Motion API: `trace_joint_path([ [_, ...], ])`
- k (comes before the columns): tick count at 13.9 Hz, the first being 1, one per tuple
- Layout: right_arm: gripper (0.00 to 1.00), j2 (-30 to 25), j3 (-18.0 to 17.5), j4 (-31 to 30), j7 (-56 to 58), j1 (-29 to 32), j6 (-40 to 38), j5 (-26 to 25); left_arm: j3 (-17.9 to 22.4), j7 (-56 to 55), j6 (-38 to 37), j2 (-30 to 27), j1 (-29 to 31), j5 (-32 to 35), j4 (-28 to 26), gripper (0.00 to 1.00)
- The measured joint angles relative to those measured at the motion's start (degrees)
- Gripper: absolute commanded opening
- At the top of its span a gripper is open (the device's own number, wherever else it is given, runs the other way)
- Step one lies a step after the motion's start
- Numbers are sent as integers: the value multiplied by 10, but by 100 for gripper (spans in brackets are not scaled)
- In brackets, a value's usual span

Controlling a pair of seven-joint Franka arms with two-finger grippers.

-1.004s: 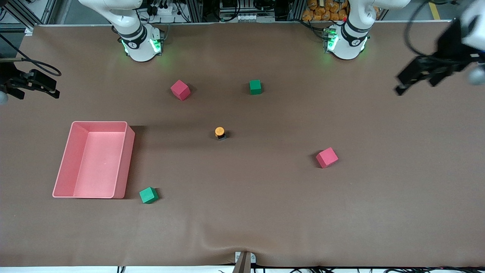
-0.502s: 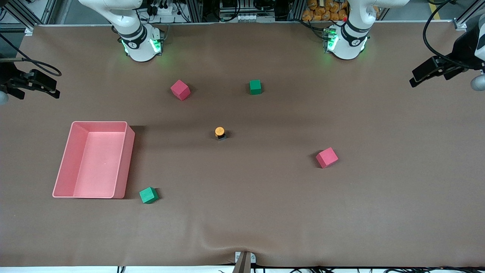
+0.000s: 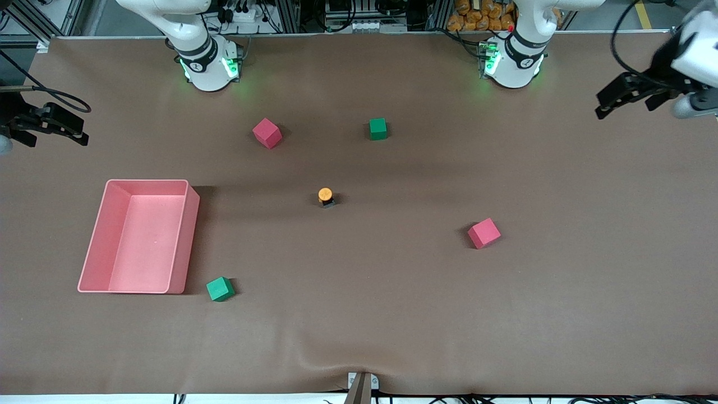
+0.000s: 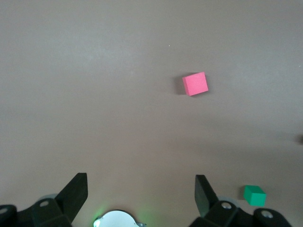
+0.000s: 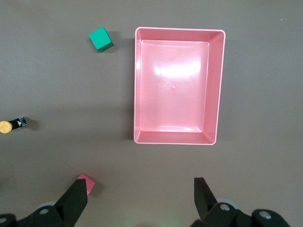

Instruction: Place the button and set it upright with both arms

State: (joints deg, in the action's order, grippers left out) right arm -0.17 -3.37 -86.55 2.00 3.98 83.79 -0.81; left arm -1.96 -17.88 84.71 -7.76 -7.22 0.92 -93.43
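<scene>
The button (image 3: 325, 196), a round orange cap on a small black body, sits alone near the middle of the brown table, cap toward the camera. It also appears in the right wrist view as the button (image 5: 11, 126). My left gripper (image 3: 610, 101) hangs open and empty over the left arm's end of the table, well away from the button; the left wrist view shows its fingers (image 4: 75, 191) spread wide around empty space. My right gripper (image 3: 78, 131) waits open and empty over the right arm's end, and the right wrist view shows the right gripper (image 5: 140, 190) with nothing in it.
A pink bin (image 3: 189, 235) stands toward the right arm's end, a green cube (image 3: 220, 289) beside its nearer corner. A pink cube (image 3: 267, 133) and a green cube (image 3: 378, 128) lie nearer the bases. Another pink cube (image 3: 483, 233) lies toward the left arm's end.
The left gripper has swung about over the left arm's end of the table, ending a little higher in the view. The right arm, button and cubes have not moved.
</scene>
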Motion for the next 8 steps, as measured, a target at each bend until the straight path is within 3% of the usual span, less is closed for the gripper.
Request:
trace_joint_path([
  [2, 100, 0, 0, 0, 0, 0, 0, 0, -28, 7, 4, 2, 29, 0, -4, 100],
  [8, 100, 0, 0, 0, 0, 0, 0, 0, -29, 59, 6, 3, 55, -1, -6, 100],
])
